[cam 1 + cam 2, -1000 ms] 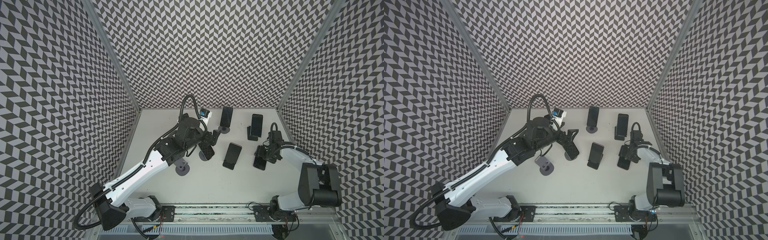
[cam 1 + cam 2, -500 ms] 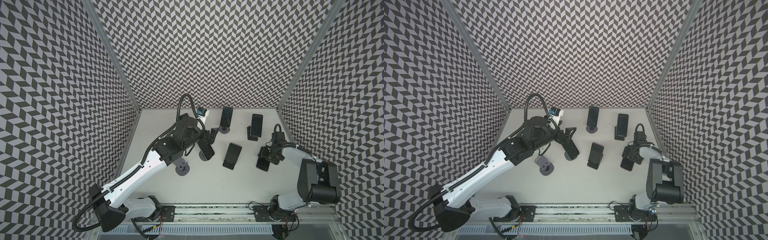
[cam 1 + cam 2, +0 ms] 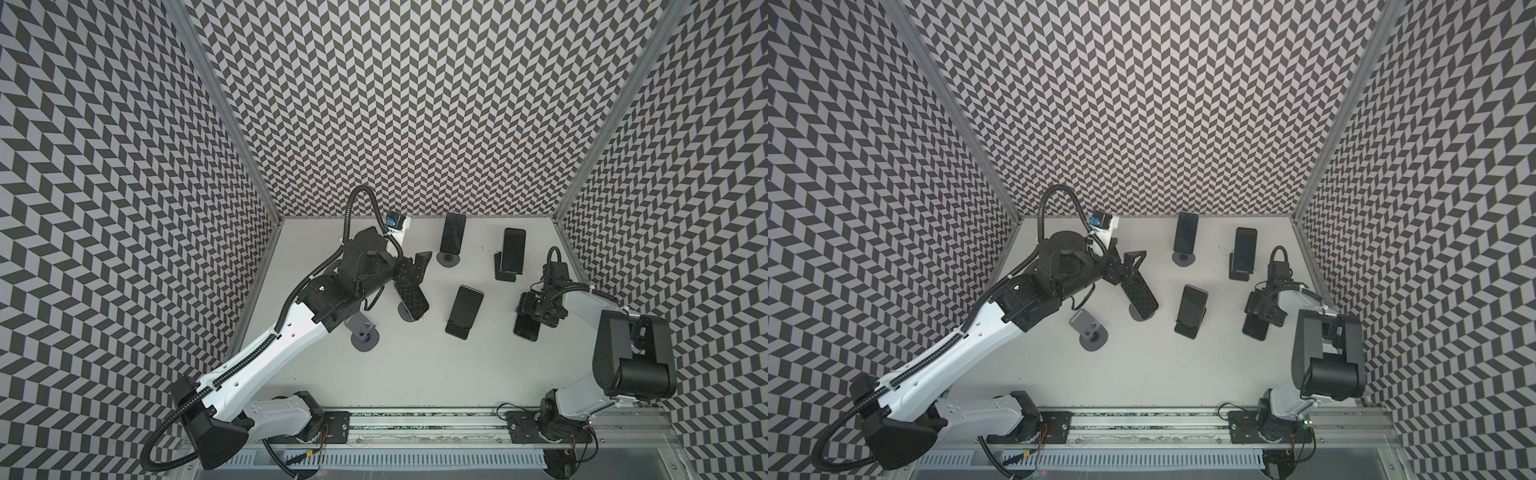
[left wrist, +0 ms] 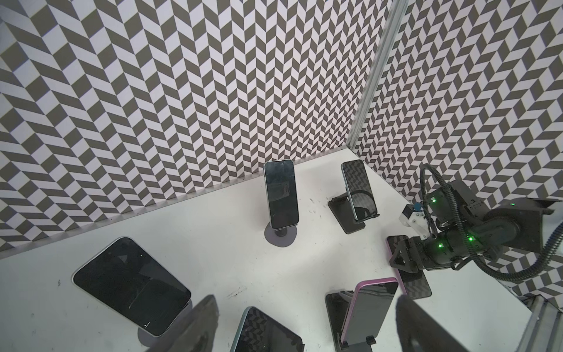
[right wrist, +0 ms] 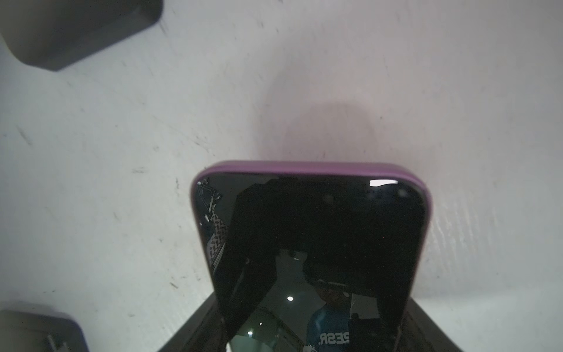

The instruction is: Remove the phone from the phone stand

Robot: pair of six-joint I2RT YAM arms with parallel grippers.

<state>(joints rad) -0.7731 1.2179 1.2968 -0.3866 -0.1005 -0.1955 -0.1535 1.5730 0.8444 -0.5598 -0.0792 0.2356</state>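
The right fingers (image 3: 537, 312) are clamping the phone (image 5: 310, 219), a purple-cased one, closed tight on its long edges near the right side of the bench (image 3: 415, 374). The phone is sitting off any stand, low over the bench, with its free end pointing toward the front; whether it is touching the surface I cannot tell. The left fingers (image 4: 201, 326) are hanging spread wide over the middle-left of the bench, gripping nothing. A back phone (image 3: 452, 232) is leaning on a round stand (image 3: 449, 258). Beside it a second phone (image 3: 513, 248) is leaning on a black stand (image 3: 505, 275). A middle phone (image 3: 466, 303) is leaning on its own stand between the two arms. A grey stand (image 3: 364, 332) is sitting bare just beside the left arm
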